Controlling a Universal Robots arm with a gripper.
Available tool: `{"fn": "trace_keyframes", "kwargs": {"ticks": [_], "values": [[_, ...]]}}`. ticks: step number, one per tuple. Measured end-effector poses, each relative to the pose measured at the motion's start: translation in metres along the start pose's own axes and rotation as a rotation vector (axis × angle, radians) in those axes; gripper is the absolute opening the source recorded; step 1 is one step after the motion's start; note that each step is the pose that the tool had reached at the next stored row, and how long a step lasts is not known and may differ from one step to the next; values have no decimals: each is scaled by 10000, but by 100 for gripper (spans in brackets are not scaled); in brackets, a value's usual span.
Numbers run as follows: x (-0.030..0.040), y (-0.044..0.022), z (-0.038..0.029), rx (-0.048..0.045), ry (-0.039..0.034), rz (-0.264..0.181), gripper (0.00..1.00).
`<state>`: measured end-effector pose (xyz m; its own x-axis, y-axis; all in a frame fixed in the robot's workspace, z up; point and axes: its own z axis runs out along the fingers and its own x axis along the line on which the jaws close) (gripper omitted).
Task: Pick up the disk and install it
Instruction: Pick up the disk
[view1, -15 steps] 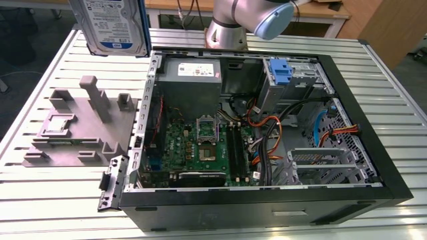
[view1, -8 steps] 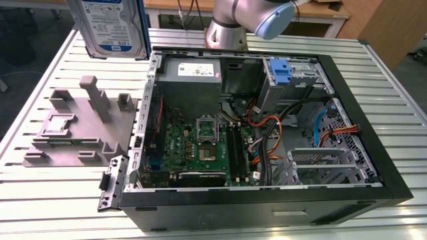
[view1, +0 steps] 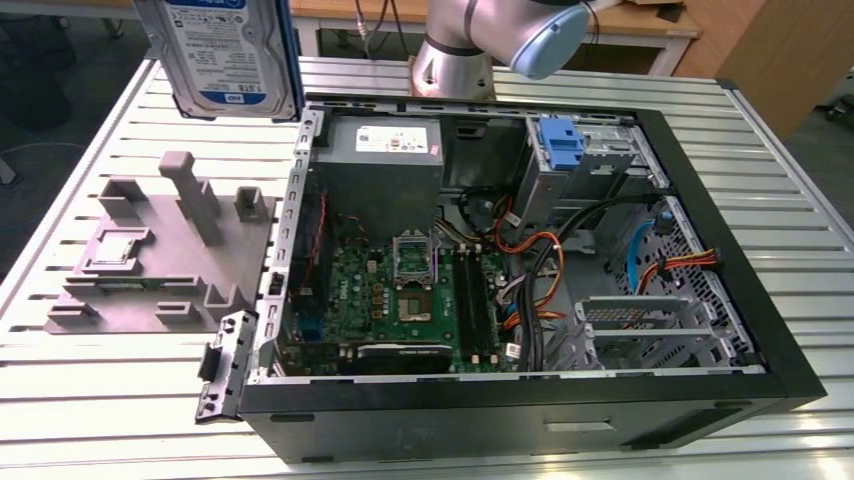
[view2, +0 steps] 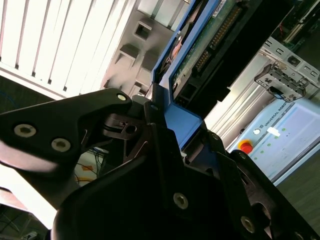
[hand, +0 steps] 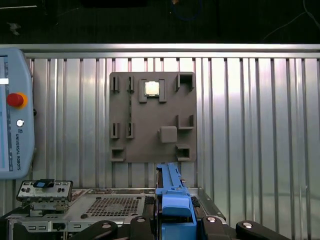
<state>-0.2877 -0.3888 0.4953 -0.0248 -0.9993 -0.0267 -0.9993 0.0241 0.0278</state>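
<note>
The disk (view1: 220, 55), a silver hard drive with a white-and-blue label in a blue carrier, hangs upright in the air at the exterior view's upper left, above the table and beyond the grey holder block (view1: 160, 250). In the second wrist view my gripper (view2: 165, 130) is shut on the blue carrier edge of the disk (view2: 210, 35). The first wrist view looks straight down: the disk (hand: 172, 200) is seen edge-on between the black fingers (hand: 105, 227), hanging above the table near the holder block (hand: 152, 117).
An open computer case (view1: 747, 300) lies on the slatted table (view1: 107, 400), with a blue bracket on its metal drive bay (view1: 567, 150) and a lower drive cage (view1: 654, 330). A teach pendant (hand: 15, 110) lies beside the block.
</note>
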Motion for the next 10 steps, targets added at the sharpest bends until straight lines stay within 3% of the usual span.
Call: {"fn": "trace_keyframes", "kwargs": {"ticks": [10], "values": [[-4,-140,-4,1,-1,0,37]]}}
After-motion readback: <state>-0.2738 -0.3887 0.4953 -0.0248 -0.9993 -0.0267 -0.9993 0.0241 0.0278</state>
